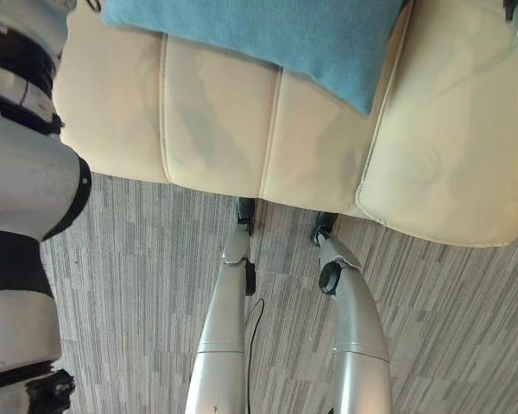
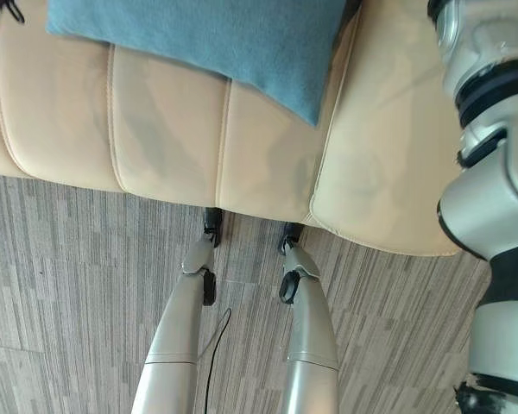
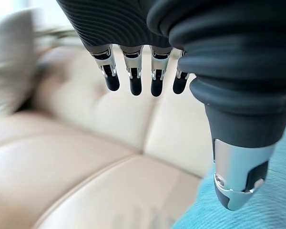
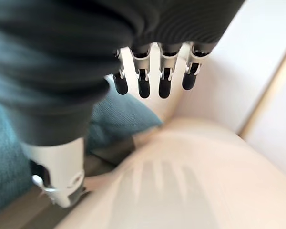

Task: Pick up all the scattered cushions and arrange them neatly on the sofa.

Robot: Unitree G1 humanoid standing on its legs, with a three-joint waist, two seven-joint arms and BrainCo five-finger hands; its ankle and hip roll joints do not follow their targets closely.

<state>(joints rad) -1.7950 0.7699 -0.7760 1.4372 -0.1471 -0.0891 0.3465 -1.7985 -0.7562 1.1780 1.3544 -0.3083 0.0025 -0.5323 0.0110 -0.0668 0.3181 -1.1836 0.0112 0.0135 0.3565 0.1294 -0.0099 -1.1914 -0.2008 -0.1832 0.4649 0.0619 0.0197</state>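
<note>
The left hand [image 3: 181, 57] hangs slack in its own wrist view, fingers [image 3: 135, 81] straight and spread narrowly in a row, thumb [image 3: 238, 176] apart from them, holding nothing. Past the fingertips lies the cream sofa [image 3: 86, 167], a grey cushion leaning on its padded backrest at the left, and just beside the thumb is the edge of a teal cushion [image 3: 271, 200].

The right hand [image 4: 86, 71] is likewise relaxed and empty, fingers [image 4: 164, 83] straight, thumb [image 4: 57, 176] well clear of them. Beyond it the same cushion [image 4: 119, 117] lies next to the sofa's armrest [image 4: 181, 181], with a pale wall behind.

In the head views the cushion [image 1: 268, 34] rests flat on the sofa's seat [image 1: 216, 129], at 12 o'clock in the scene, one corner pointing toward 4 o'clock and reaching the seam by the armrest [image 1: 449, 164] at 2 o'clock. The sofa's front edge meets a grey striped carpet [image 1: 138, 285] that spreads from 9 through 6 to 4 o'clock.
</note>
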